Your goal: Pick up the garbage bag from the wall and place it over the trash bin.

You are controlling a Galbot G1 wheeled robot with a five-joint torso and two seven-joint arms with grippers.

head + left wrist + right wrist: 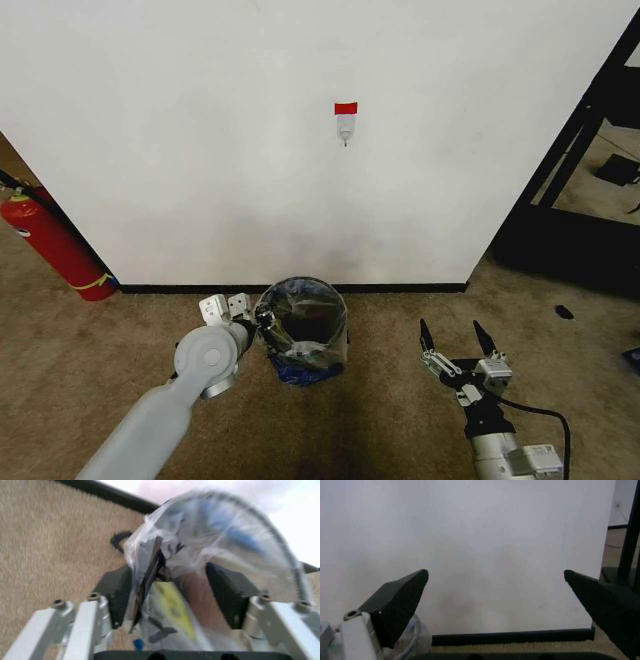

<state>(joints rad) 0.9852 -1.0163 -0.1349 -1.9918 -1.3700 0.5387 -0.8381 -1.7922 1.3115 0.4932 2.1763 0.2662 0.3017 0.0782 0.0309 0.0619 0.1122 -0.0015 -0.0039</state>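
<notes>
Opening by garbage bag [200, 555] at trash bin [300, 325] rim: left gripper [262, 322]; right gripper [456, 338] spread, idle.

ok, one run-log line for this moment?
garbage bag: draped over trash bin | left claw: at bin rim, opening at bag | right claw: open, empty, beside bin | hook: bare

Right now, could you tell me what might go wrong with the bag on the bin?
The left gripper is opening by the garbage bag at the trash bin rim; pulling away before it is fully open could drag the thin plastic off or tip the light bin. The open right gripper is apart, steadying nothing.
</notes>
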